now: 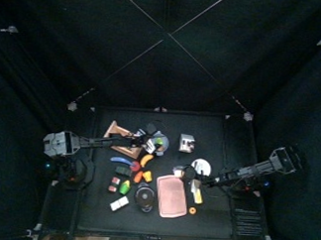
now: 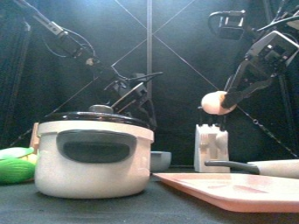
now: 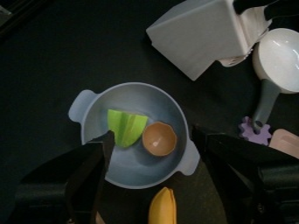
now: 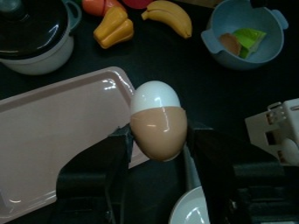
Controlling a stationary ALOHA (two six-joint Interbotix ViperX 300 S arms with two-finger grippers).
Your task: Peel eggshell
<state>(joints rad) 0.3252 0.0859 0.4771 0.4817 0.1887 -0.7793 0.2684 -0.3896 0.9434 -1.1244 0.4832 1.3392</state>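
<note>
My right gripper (image 4: 158, 147) is shut on an egg (image 4: 158, 118) and holds it up above the table. The egg's top is bare white and its lower part still wears brown shell. It also shows in the front view (image 2: 214, 102), just above the white rack. My left gripper (image 3: 158, 179) is open and hovers over a blue-grey bowl (image 3: 87, 136). The bowl holds a green piece (image 3: 126, 127) and a brown shell piece (image 3: 159, 139). In the top view the left gripper (image 1: 133, 141) is left of centre and the right gripper (image 1: 208, 178) is at the right.
A pink tray (image 4: 52, 131) lies under the egg, by a white pan (image 4: 193, 208) and a white rack (image 2: 211, 144). A lidded pot (image 2: 93, 156) stands front left. A banana (image 4: 170, 16) and orange food (image 4: 114, 26) lie near the bowl (image 4: 246, 35).
</note>
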